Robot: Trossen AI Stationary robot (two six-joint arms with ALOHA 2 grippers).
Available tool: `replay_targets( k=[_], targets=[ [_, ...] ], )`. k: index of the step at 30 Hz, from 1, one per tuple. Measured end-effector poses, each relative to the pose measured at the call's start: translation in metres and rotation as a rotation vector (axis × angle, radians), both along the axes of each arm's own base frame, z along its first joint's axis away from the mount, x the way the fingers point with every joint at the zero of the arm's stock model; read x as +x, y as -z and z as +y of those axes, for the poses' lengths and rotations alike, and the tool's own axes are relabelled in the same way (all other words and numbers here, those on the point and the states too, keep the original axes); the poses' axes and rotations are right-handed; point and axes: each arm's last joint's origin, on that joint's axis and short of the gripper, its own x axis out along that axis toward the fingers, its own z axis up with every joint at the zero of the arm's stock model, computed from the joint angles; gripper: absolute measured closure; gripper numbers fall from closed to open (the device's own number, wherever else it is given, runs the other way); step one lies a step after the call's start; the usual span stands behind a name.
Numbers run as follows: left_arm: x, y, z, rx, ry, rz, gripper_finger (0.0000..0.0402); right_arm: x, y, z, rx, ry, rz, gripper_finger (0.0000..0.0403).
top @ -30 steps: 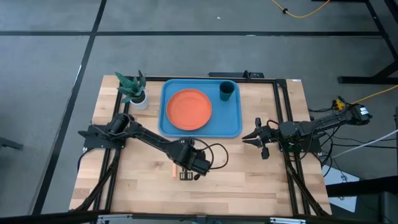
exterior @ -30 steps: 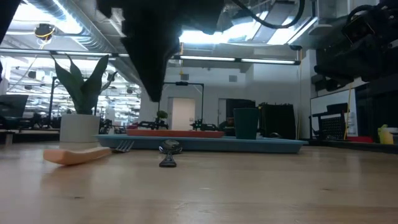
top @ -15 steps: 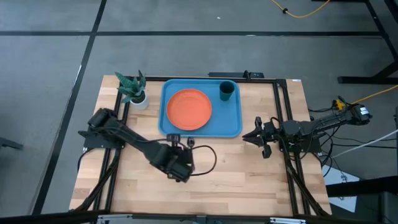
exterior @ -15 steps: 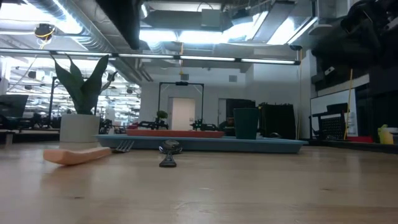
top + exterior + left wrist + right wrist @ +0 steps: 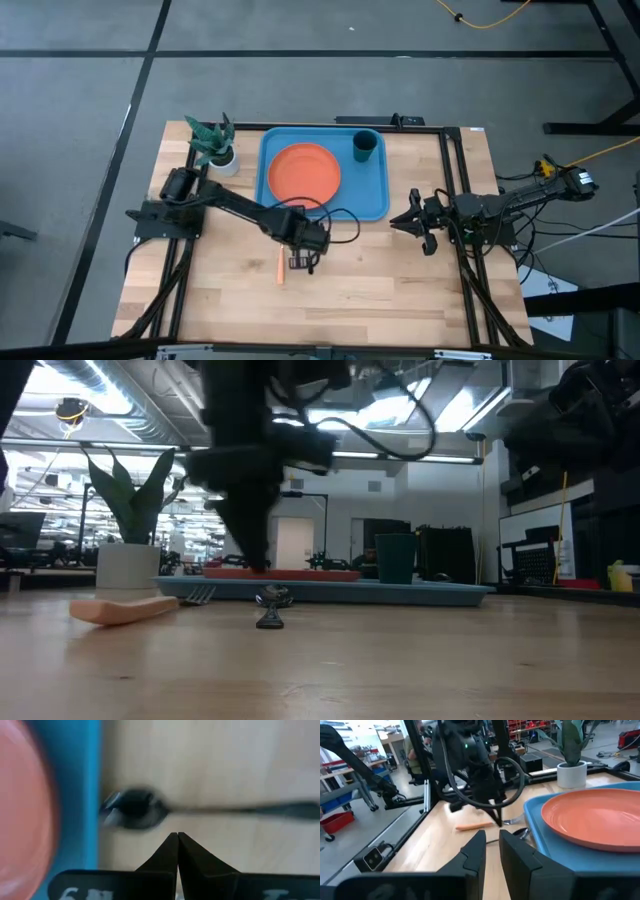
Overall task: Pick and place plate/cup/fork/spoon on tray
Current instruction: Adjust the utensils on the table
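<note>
Two fingers of the left gripper [image 5: 178, 837] are pressed together, holding nothing (right above the spoon [image 5: 135, 809]). That spoon lies on the wooden table [image 5: 400, 280], beside the tray [image 5: 375, 185].

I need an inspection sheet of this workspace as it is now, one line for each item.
Surface: wooden table.
Job's things: plate and cup on the tray; fork and spoon on the wood beside the tray.
Clutter: potted plant near the tray's corner.
Grippers: left gripper shut, empty, over the spoon; right gripper waits, slightly open.
Cables: black loop on the left arm; yellow cable on the floor.
Surroundings: grey floor.
</note>
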Motion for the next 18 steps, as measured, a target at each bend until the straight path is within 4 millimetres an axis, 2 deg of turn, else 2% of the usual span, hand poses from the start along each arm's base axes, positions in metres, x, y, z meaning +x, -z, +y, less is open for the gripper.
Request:
replay_targets(
  k=[5,8,14,18],
  targets=[
    [0.023,0.010,0.004,-0.036,0.022,0.007,0.0402,0.000,0.002,0.000,-0.030,-0.002,0.013,0.0343],
    [0.032,0.004,0.002,-0.022,0.042,0.036,0.0402,0.000,0.002,0.000,-0.031,-0.003,0.021,0.0343],
    [0.033,0.000,-0.003,-0.037,0.032,0.157,0.0402,0.000,0.005,0.000,-0.038,-0.017,0.048,0.0343],
    [0.037,0.016,-0.001,-0.071,0.027,0.185,0.0402,-0.001,0.007,0.000,-0.042,-0.021,0.069,0.0343]
  ],
)
